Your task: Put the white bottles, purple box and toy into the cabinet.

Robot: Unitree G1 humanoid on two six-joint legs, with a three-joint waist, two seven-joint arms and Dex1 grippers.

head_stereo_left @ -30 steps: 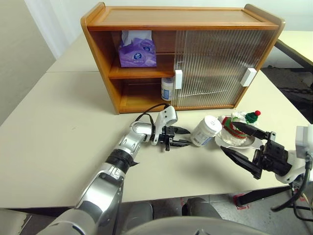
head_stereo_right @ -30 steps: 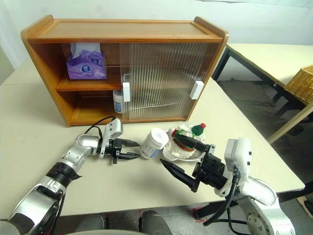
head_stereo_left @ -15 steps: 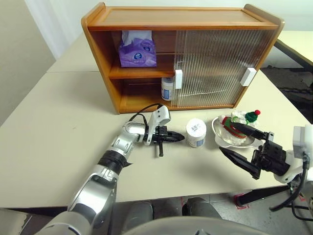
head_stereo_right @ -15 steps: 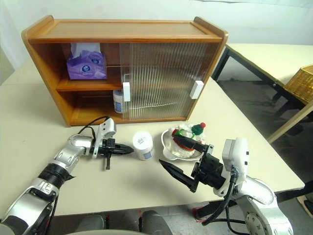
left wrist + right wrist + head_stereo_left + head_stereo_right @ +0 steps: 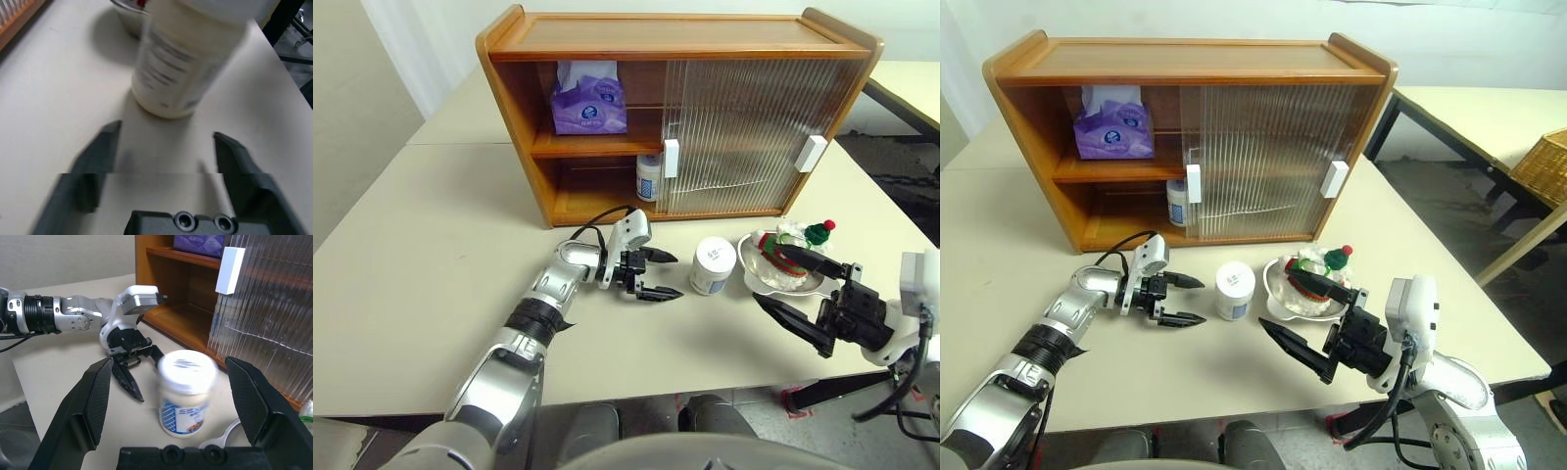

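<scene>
Nearest, on the right, the right gripper [image 5: 803, 294] hangs over the counter [image 5: 431, 255] edge with its two black fingers spread wide and nothing between them; the upper finger reaches over the toy's dish.

A little farther and to the left, the left gripper [image 5: 658, 276] rests low over the counter, its jaws wide apart and empty, pointing right at a white bottle [image 5: 713, 266] that stands upright just beyond its tips, apart from them. Just right of that bottle lies the silver dish [image 5: 756, 278], carrying the toy [image 5: 790, 247], a white plush figure with red and green trim.

The bottle looks like a light, stiff plastic jar with a smooth, probably slippery wall; a grip across the middle of its body, below the lid, should hold best, and a nudge near the top could tip it. The toy looks soft and light and would squash under the jaws, while its dish looks hard and likely to slide.

Farthest stands the cabinet [image 5: 675, 39]. Its left half is open, and the two ribbed doors [image 5: 744, 137] cover the right. The purple box [image 5: 588, 103] sits on the upper shelf at the left. The second white bottle [image 5: 648, 177] stands on the lower shelf, at the edge of the nearer door.
</scene>
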